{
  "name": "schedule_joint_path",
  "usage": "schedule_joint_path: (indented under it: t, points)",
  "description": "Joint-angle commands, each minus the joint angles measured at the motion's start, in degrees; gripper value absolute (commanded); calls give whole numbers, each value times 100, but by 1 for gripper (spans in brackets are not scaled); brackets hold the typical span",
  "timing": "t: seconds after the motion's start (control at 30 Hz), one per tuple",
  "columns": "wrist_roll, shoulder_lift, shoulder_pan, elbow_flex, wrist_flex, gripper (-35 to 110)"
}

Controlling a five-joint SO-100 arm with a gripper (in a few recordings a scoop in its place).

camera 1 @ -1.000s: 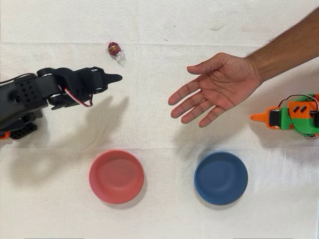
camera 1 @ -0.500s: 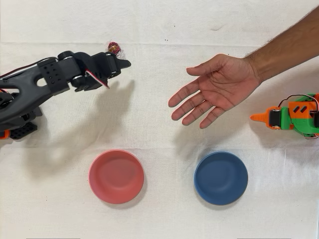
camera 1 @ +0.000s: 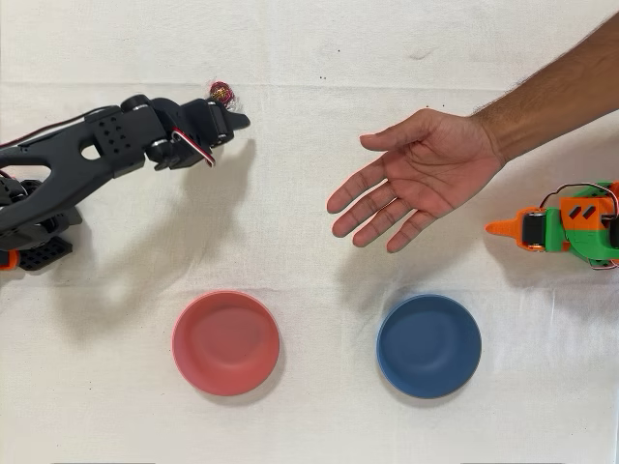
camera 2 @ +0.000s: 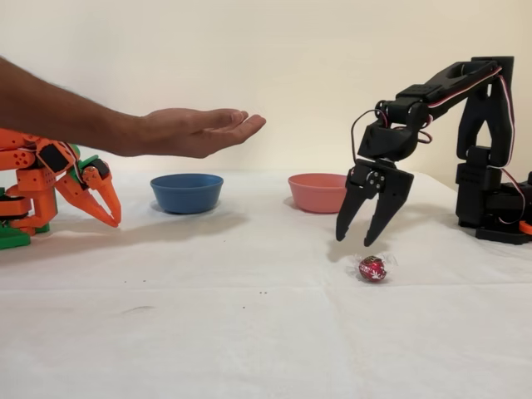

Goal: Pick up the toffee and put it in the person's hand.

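Gripper point(camera 2: 356, 242) gapes above red-and-gold toffee point(camera 2: 372, 268), clear twisted ends.

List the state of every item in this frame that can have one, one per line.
Small round toffee in a dark red and gold wrapper: lying on the white cloth, not gripped.
Black arm's gripper: open, fingers pointing down, hanging above the toffee.
Person's bare hand: open, palm up, empty, held above the table.
Round pink bowl: upright, empty.
Round blue bowl: upright, empty.
Orange arm: idle.

Toffee point(camera 1: 221, 92) partly hidden under end effector point(camera 1: 230, 120), seemingly; forearm point(camera 1: 561, 87) cropped.
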Motion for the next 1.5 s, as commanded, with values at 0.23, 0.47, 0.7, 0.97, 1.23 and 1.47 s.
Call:
schedule_joint_path:
  t: [0.23, 0.47, 0.7, 0.97, 1.23, 1.47]
  points:
    - [299, -53, -554, -466, -26, 25]
    - [404, -352, -589, -1107, 44, 26]
    - [483, -545, -668, -1283, 97, 26]
    - [527, -554, -861, -861, -62, 25]
    - [633, -606, -949, -510, -404, 25]
    - [694, -694, -949, -439, -519, 25]
